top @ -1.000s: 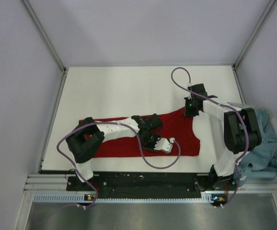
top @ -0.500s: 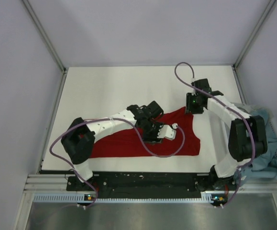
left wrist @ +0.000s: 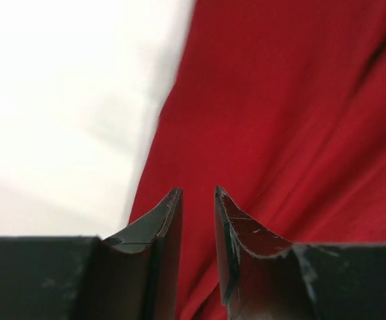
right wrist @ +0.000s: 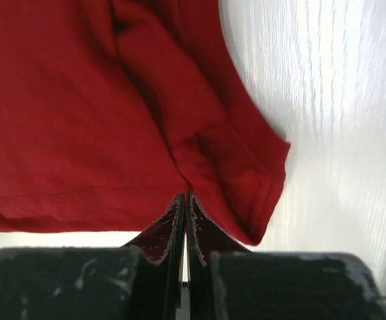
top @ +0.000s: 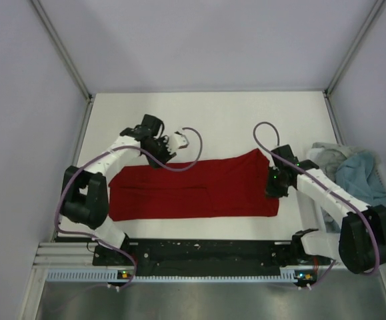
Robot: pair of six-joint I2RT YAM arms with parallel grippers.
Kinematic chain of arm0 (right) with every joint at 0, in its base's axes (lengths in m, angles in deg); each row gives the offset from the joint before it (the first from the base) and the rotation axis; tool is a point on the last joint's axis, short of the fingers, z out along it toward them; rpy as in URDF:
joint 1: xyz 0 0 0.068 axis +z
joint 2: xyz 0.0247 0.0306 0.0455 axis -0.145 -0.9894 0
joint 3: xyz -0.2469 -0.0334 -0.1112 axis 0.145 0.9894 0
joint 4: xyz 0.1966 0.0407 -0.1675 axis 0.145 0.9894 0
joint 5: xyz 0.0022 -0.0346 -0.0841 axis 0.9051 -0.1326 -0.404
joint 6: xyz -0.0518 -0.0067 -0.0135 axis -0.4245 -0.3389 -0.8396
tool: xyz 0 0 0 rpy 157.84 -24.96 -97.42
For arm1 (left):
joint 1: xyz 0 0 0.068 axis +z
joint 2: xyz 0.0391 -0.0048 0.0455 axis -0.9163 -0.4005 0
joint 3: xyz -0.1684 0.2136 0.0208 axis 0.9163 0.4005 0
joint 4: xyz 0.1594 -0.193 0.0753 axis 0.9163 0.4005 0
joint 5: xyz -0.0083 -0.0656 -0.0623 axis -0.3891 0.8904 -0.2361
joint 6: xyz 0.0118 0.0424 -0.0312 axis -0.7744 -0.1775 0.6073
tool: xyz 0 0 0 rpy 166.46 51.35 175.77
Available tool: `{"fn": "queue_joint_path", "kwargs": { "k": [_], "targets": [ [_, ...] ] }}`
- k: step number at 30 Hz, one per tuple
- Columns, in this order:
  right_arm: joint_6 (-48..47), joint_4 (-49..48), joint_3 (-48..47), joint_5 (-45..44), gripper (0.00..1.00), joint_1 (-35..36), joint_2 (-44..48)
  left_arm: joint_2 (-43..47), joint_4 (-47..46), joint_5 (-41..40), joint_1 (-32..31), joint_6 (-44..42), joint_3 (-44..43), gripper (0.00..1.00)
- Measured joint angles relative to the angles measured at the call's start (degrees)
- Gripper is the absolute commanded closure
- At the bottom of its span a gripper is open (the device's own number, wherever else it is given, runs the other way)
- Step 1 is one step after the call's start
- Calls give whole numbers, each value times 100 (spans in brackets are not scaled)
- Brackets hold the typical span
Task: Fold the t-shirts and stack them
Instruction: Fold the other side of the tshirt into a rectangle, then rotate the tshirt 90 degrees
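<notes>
The deep red t-shirt lies flat on the white table as a long strip folded lengthwise. My left gripper hangs over its far left edge. In the left wrist view its jaws stand slightly apart with nothing between them, above the red cloth. My right gripper is at the shirt's right end. In the right wrist view its jaws are shut, their tips against a crease beside the sleeve. I see no cloth between them.
A teal-blue t-shirt and a light grey t-shirt lie crumpled together at the table's right edge, beside my right arm. The white table has grey walls on three sides. Purple cables loop off both wrists.
My left gripper has moved from the shirt's middle to its far left edge, and the shirt lies about as flat and long as before. My right gripper has moved from the far right corner toward me.
</notes>
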State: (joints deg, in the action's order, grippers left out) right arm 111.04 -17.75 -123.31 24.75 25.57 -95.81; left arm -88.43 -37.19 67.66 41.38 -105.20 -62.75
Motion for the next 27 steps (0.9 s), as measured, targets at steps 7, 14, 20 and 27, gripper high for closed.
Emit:
{"fn": "queue_joint_path", "kwargs": {
  "k": [7,14,20,27],
  "targets": [
    [514,66,605,-9,100,151,223,-107,-345,-503,1801,-44,533,84],
    [608,61,492,-164,100,107,-584,-796,-966,-693,2643,-55,728,86],
    [299,424,-503,-219,100,-219,-1727,-527,-1567,-728,2712,-127,1213,86],
    [-374,581,-2780,-632,100,-654,-3578,-9,-2140,-629,2697,-249,1941,84]
  ]
}}
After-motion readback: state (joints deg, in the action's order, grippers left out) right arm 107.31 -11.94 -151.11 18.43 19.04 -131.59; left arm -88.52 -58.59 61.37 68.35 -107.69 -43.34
